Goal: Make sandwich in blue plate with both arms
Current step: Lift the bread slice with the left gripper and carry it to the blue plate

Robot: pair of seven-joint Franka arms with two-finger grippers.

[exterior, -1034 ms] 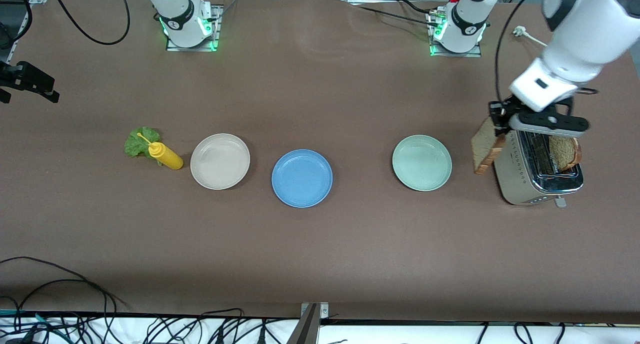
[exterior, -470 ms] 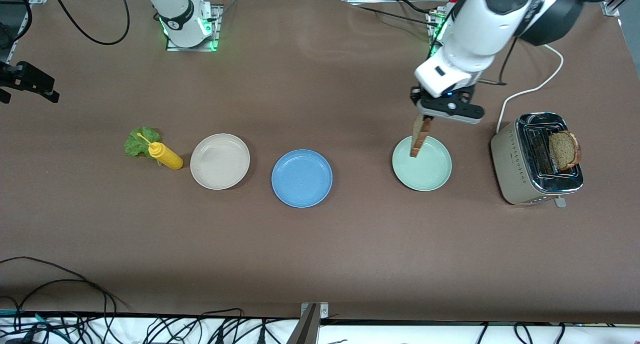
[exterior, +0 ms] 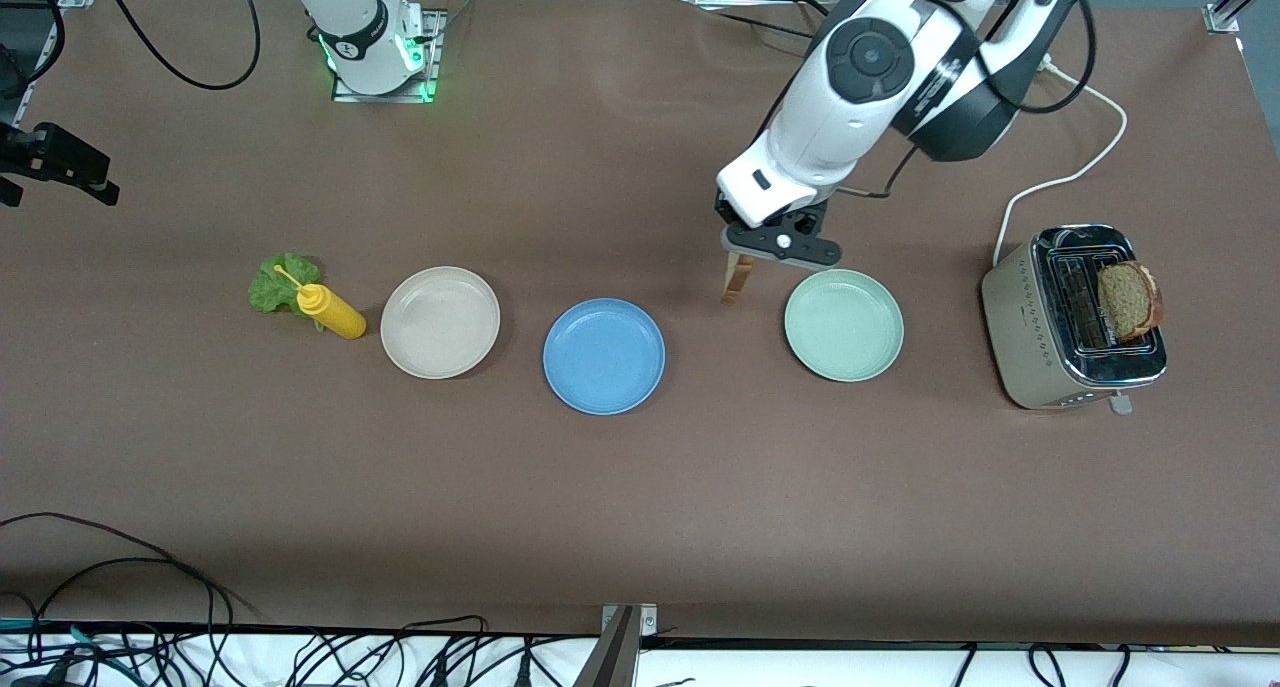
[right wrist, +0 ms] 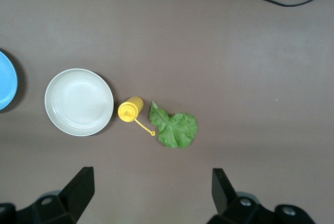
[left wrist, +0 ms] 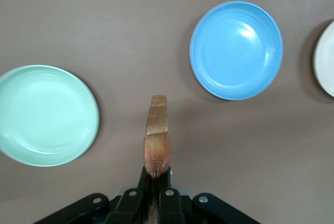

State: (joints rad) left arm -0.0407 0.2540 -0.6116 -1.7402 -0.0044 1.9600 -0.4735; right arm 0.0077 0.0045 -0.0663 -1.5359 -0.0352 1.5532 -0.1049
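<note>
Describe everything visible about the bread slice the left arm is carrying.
The bread slice is brown wholegrain with a darker crust, seen edge-on and hanging upright. The left tool is shut on its upper edge, and nothing else touches it. It is in the air over bare table between the pale green plate and the blue plate, over neither one.
</note>
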